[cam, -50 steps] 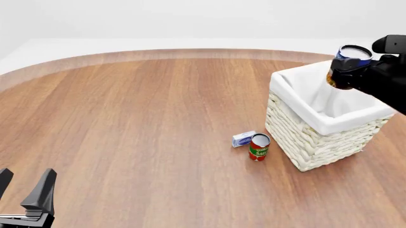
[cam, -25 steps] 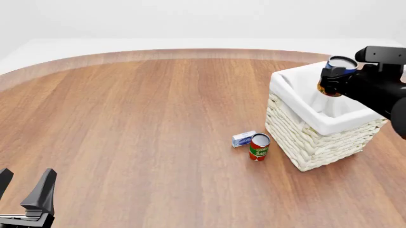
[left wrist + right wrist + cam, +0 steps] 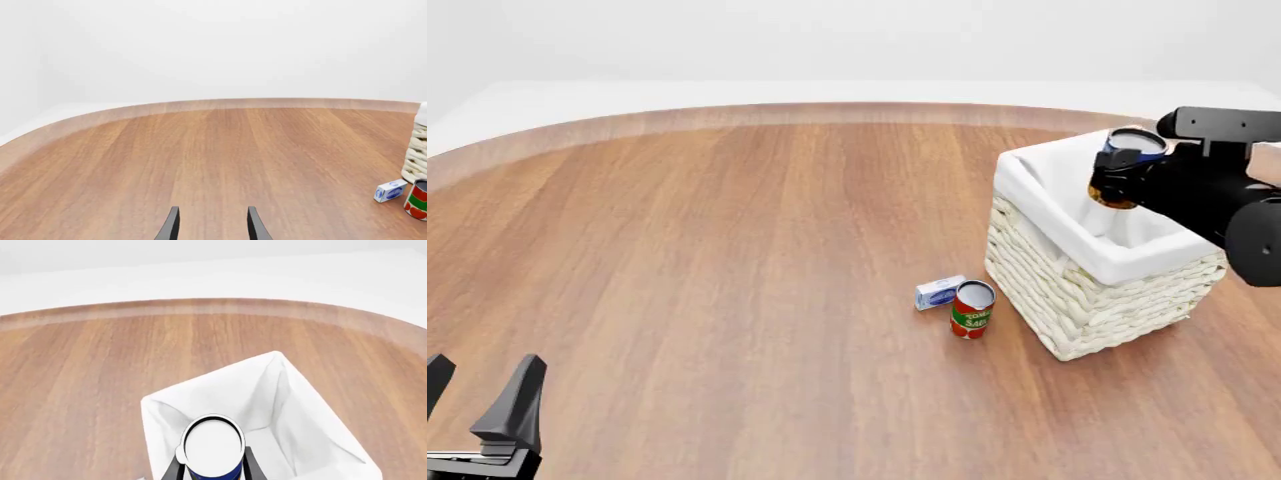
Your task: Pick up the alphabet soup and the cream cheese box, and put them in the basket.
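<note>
1. Your right gripper (image 3: 1121, 178) is clamped on the soup can (image 3: 1126, 165), holding it above the open mouth of the basket (image 3: 1054, 290). In the right wrist view the can's pale top (image 3: 213, 442) sits toward one corner of the white liner, not over the middle. Let go here and the can may clip the folded rim and tip out onto the table (image 3: 721, 260).
2. From this height the can could land hard and nudge the basket, which looks light. Lower it inside before you loosen the fingers.
3. The small box (image 3: 940, 292) lies on the table just beside the red can (image 3: 972, 309), possibly touching it, and both are near the basket's side. Reaching for the box could knock the red can over or push the box away.
4. Your left gripper (image 3: 211, 225) hangs empty with its fingers spread, well apart from everything. Decide which arm takes the box so the two do not cross.
</note>
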Tool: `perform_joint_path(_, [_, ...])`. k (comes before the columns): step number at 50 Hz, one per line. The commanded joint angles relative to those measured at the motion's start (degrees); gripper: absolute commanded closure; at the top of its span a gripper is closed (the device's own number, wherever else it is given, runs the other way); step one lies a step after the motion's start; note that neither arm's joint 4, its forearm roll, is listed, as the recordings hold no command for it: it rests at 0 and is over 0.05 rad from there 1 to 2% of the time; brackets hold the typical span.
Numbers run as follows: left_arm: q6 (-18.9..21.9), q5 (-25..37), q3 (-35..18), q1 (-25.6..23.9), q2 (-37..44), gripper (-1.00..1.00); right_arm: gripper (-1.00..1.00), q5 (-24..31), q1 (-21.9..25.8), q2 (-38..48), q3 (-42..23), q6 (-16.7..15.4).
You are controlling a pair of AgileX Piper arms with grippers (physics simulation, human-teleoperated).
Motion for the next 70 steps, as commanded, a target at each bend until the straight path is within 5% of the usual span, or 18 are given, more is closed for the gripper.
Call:
perform_joint_path(1, [0.0, -0.5, 0.0, 0.0, 0.5, -1.0, 1.0, -1.1, -0.6, 2.0, -1.1, 0.5])
perform_joint_path(64, [0.0, 0.5, 0.0, 0.0, -0.5, -1.0, 1.0, -2.7, -2.0, 7.1, -1.7, -0.5])
perform_joint_path(65, [0.0, 0.5, 0.0, 0.0, -0.5, -1.0, -1.0, -2.6, -2.1, 7.0, -1.8, -0.6])
perform_joint_path(70, [0.0, 0.5, 0.0, 0.0, -0.5, -1.0, -1.0, -2.5, -2.1, 6.8, -1.7, -0.6])
